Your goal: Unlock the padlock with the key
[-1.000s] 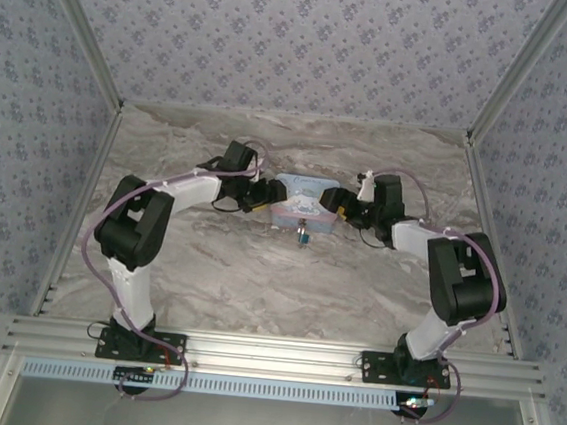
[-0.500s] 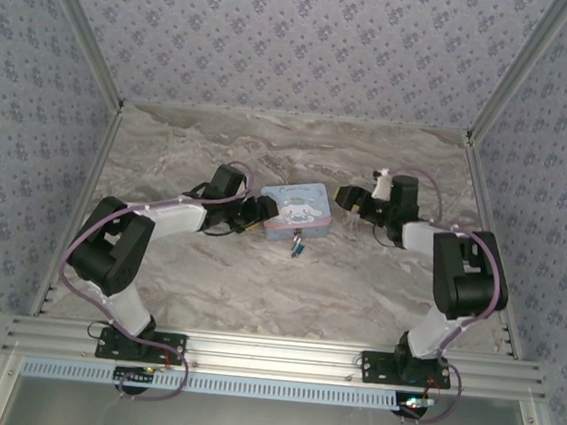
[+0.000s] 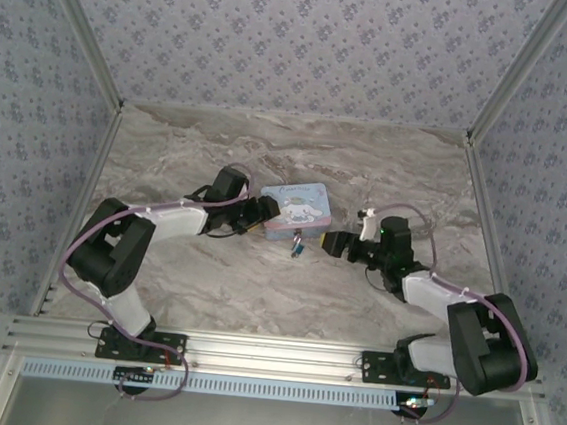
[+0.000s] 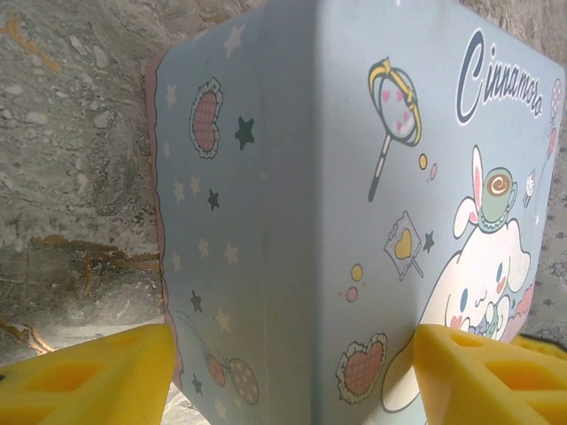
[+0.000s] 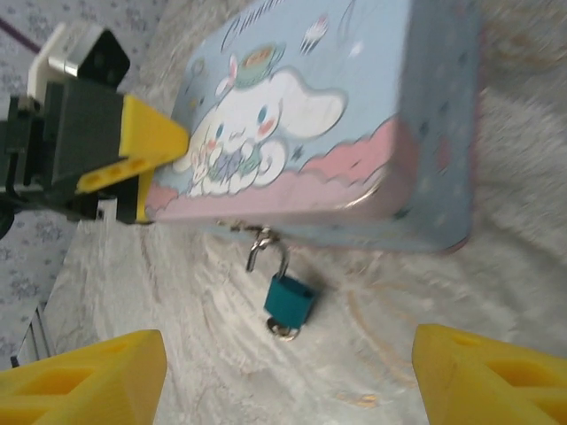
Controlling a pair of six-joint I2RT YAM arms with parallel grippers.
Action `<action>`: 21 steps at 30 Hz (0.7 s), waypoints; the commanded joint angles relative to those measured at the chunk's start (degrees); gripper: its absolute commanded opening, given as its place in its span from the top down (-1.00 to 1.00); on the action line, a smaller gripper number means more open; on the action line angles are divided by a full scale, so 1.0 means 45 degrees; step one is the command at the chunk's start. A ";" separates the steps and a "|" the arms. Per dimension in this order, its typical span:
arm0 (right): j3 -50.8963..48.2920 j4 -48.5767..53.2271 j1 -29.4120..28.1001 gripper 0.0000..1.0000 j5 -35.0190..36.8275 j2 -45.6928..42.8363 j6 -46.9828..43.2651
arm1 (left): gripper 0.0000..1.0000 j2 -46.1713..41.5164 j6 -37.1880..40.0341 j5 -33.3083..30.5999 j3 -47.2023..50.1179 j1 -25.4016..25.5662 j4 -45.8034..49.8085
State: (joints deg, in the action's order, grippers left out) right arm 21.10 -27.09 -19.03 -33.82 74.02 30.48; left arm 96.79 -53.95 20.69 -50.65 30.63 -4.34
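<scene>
Right gripper [image 3: 329, 243] relocated: from right of the tin [image 5: 354, 133] half a second back, down the frame to lower centre, now facing the padlock [image 5: 290, 299].

Right gripper: fingers spread wide, nothing between them; judged an approach to the lock, with the shackle already open. Padlock: teal, shackle hooked to the tin's near edge, body lying on the table [image 3: 389, 162], just left of the right gripper from above; small silvery piece at its base, key or not, cannot tell. Tin: pale blue, cartoon print, position unchanged. Left gripper [image 3: 260, 211]: yellow fingers either side of the tin's left end; pressing or merely flanking, cannot tell. Surface: grey marbled table. Room: patterned wallpaper walls [image 3: 301, 33] on three sides.
</scene>
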 commanded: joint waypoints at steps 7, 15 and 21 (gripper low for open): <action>0.0678 -0.3401 -0.1567 -0.33 0.0799 0.2715 0.1546 | -0.42 0.0024 -0.0235 -0.0847 0.0446 0.0275 0.0837; 0.0762 -0.5089 -0.2116 -0.29 0.1293 0.4301 0.2379 | -0.42 -0.0006 -0.0335 -0.0888 0.0504 0.0325 0.0720; 0.0920 -0.5980 -0.2263 -0.26 0.1443 0.5227 0.2769 | -0.42 -0.0003 -0.0408 -0.0867 0.0535 0.0329 0.0636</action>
State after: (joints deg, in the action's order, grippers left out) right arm 23.97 -49.30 -28.64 -28.53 95.85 41.10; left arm 96.42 -55.64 18.63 -50.06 31.59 -5.45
